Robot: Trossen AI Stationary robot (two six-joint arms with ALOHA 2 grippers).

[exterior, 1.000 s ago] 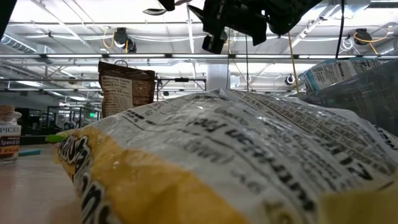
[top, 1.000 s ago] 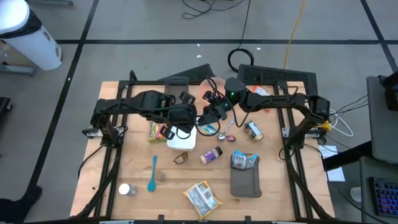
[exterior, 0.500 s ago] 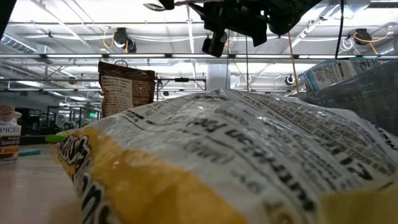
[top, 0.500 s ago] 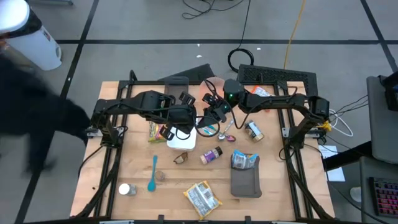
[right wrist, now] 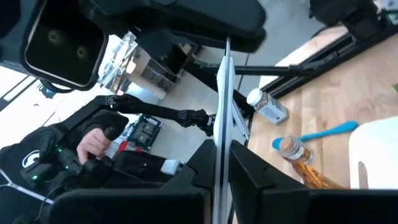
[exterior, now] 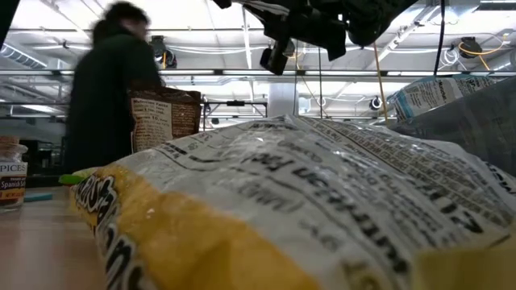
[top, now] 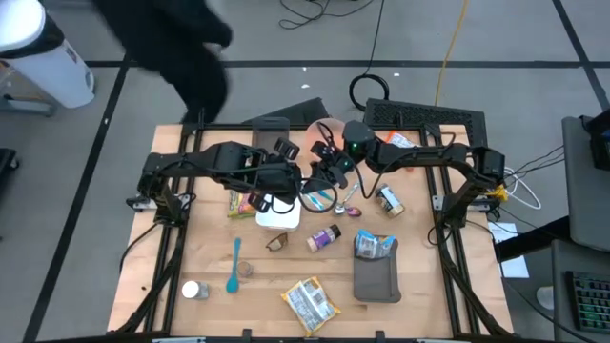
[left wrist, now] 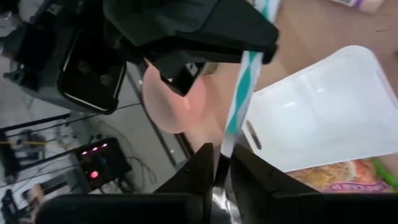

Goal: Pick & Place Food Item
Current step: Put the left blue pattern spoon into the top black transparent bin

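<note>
Right gripper pinched shut on teal-striped stick, left gripper opening to let go of it, midair above white tray [left wrist: 323, 118]. Uneven pull could slip it loose.

Left gripper [top: 286, 178] and right gripper [top: 317, 176] meet above the white tray [top: 277, 213]

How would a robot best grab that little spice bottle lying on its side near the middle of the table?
Probably from straight above, closing across the round body of the spice bottle. It lies flat on the wood, its dark cap pointing toward the right arm's side, with bare table beside it for the fingers.
</note>
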